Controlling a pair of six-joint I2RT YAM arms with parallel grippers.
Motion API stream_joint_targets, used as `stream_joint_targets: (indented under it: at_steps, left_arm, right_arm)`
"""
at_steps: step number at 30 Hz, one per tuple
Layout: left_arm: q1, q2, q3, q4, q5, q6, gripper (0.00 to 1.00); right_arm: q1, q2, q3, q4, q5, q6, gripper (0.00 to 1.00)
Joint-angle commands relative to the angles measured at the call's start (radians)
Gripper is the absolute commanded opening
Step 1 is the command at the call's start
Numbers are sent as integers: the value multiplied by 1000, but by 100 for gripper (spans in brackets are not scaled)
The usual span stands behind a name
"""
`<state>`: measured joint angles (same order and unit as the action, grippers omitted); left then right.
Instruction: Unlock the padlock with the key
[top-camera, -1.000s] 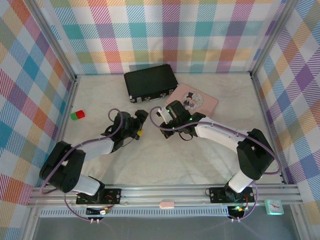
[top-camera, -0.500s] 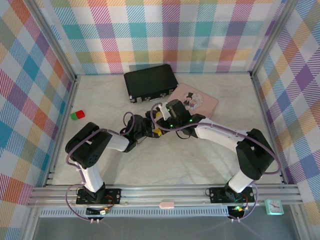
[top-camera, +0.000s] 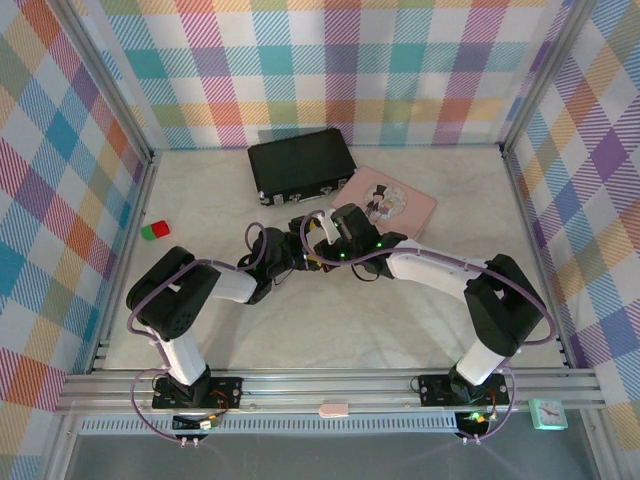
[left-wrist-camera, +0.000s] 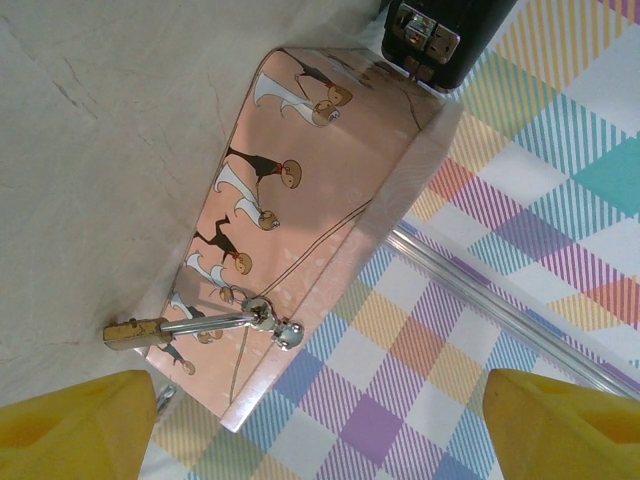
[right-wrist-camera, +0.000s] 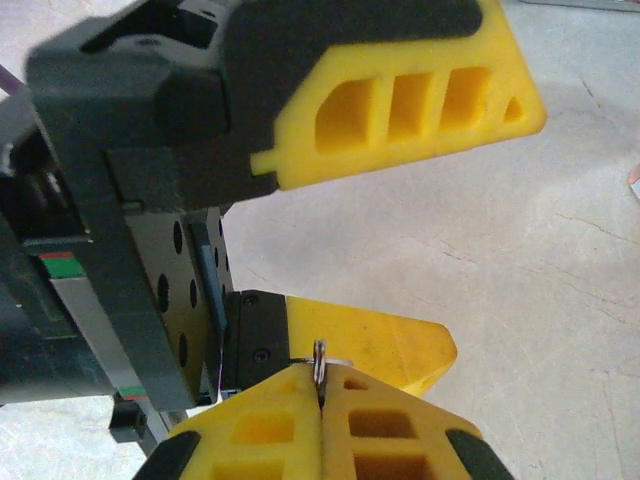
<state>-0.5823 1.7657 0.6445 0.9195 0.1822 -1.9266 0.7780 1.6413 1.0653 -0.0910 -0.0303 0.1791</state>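
In the left wrist view the brass padlock (left-wrist-camera: 130, 332) lies beside the pink box (left-wrist-camera: 300, 190). Its silver shackle (left-wrist-camera: 205, 323) reaches to the box's clasp (left-wrist-camera: 270, 322). My left gripper (left-wrist-camera: 315, 405) is open, its yellow fingers (left-wrist-camera: 70, 420) wide apart on either side of the padlock and nothing between them. My right gripper (right-wrist-camera: 320, 390) is shut on the key (right-wrist-camera: 319, 358), a thin metal piece poking up between the closed pads. The left gripper's fingers (right-wrist-camera: 400, 100) stand right in front of it. From above, both grippers (top-camera: 295, 255) (top-camera: 322, 250) meet just left of the pink box (top-camera: 395, 205).
A black case (top-camera: 300, 165) stands at the back, touching the pink box's far corner. Red and green blocks (top-camera: 154, 231) sit near the left wall. Checked walls enclose the table, with an aluminium rail along the right edge (left-wrist-camera: 520, 320).
The left arm has swung right and forward until its gripper meets the right gripper by the pink box. The right gripper has barely shifted.
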Motion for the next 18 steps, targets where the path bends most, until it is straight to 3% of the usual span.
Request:
stream_joint_targets:
  at_steps: [1,5,18]
  left_arm:
    - [-7,-30,-1,65,-10,-26,82]
    - [-6,-25,-6,67,-17,-21,69]
    - [-7,6,7,102,-7,-5,7]
  right_arm:
    - [-3,-5,-19,26,-2,11,0]
    - [-5,-37,-37,25,-2,12,0]
    - [-20,-82,-54,19,-15,19,0]
